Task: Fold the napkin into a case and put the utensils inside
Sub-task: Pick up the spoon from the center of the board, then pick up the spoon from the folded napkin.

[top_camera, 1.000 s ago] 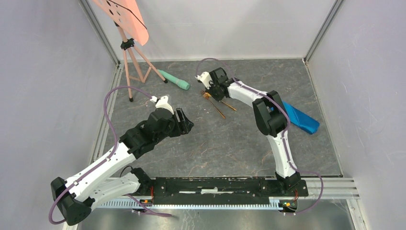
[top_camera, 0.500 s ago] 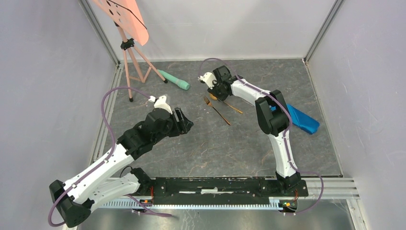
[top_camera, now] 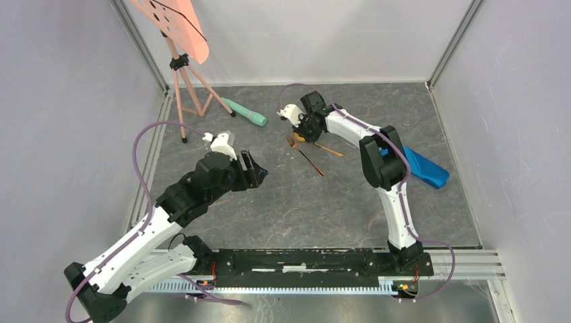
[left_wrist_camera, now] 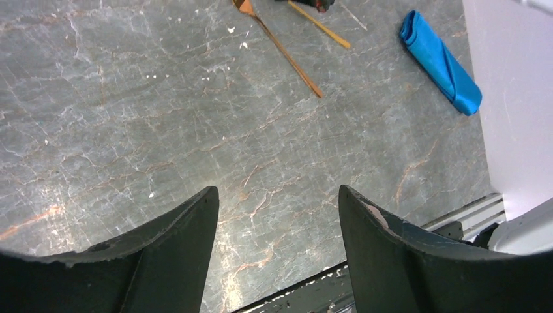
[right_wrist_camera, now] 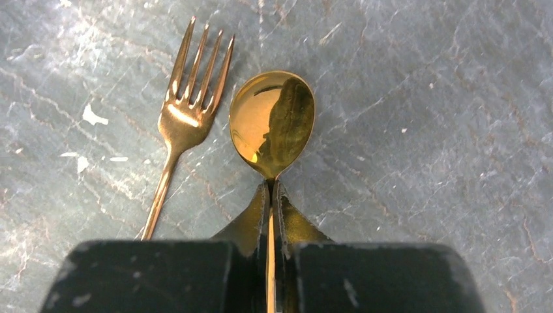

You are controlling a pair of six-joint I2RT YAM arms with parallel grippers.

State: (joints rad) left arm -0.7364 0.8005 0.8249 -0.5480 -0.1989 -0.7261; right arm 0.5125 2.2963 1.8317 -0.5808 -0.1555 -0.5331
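The napkin lies folded into a narrow bright blue case [top_camera: 423, 167] on the right, partly behind my right arm, and shows at the upper right in the left wrist view [left_wrist_camera: 440, 62]. The utensils are a copper-gold fork [right_wrist_camera: 186, 111] and a spoon [right_wrist_camera: 272, 124], side by side on the grey table. My right gripper [right_wrist_camera: 270, 186] is shut on the spoon's neck, with the thin handle running back between its fingers. From above it sits low at the far middle [top_camera: 306, 131], the fork [top_camera: 304, 155] just beside it. My left gripper [left_wrist_camera: 277, 195] hangs open and empty over bare table, left of centre [top_camera: 252, 168].
A mint-green cylinder lies at the back left, next to a pink tripod stand [top_camera: 185, 87]. Grey walls close in three sides. The black mounting rail [top_camera: 303, 262] runs along the near edge.
My right gripper stayed about in place, let the utensils lie on the table, and now grips the spoon. The left arm rose a little, still open.
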